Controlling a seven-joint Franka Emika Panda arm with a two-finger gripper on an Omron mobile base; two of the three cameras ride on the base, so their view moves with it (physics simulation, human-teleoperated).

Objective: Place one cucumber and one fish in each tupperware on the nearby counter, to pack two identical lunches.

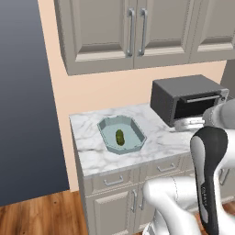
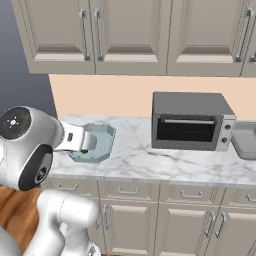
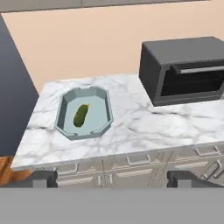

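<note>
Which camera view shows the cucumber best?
The hand view: the cucumber lies unobstructed inside the blue tupperware. The left base view shows it smaller. In the right base view the arm covers it.

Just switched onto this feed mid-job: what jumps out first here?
A single dark-green cucumber lies inside the pale blue-teal octagonal tupperware near the left end of the marbled counter, with no fish beside it. To its right stands a dark grey toaster oven against the wall. The gripper is open and empty.
</note>
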